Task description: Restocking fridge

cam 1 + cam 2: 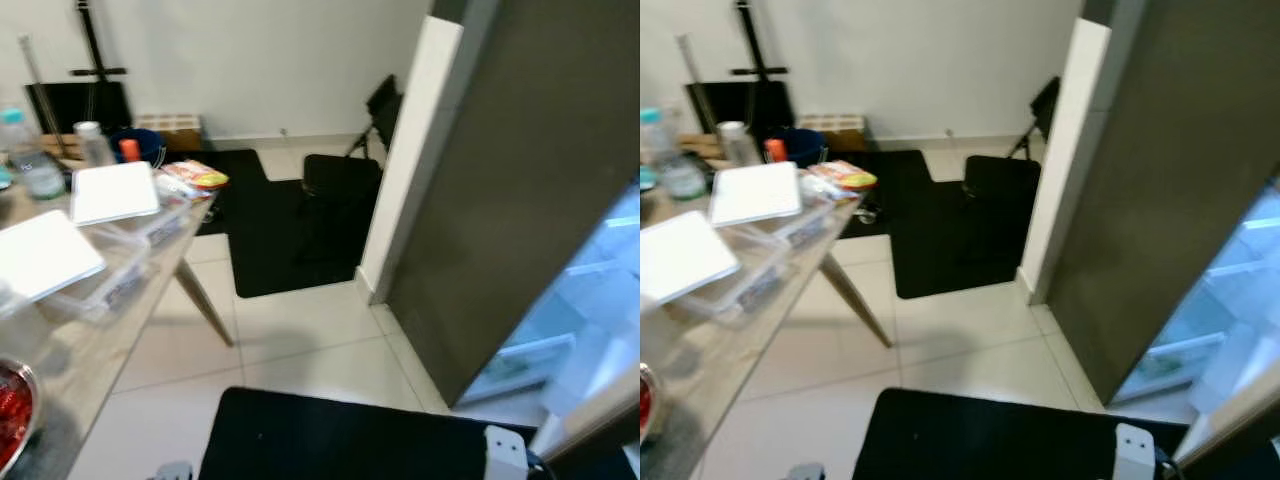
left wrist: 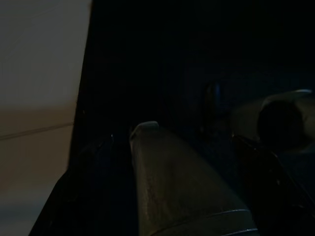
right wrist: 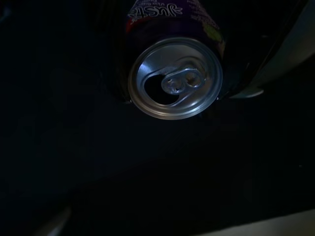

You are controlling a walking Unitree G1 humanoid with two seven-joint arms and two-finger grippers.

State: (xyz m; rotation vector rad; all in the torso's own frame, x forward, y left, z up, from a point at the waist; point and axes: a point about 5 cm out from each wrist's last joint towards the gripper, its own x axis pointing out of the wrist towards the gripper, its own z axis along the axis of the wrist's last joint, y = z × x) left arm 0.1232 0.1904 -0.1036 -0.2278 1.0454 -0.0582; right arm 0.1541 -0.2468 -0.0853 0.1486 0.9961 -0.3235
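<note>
Fridge door (image 1: 530, 190), dark, standing open at right, lit shelves (image 1: 590, 300) beyond it; wooden table (image 1: 110, 330) at left bearing lidded clear containers (image 1: 110, 200), water bottle (image 1: 30, 155), snack packet (image 1: 197, 176); black floor mat (image 1: 340, 440) underfoot; purple drink can (image 3: 174, 78), opened, held between the right gripper's (image 3: 182, 54) fingers, closed on its sides; left gripper (image 2: 187, 196) in shadow, finger spread not discernible. Risk, judged: the can slipping from a side grip or clipping the door edge during the turn to the shelves.
</note>
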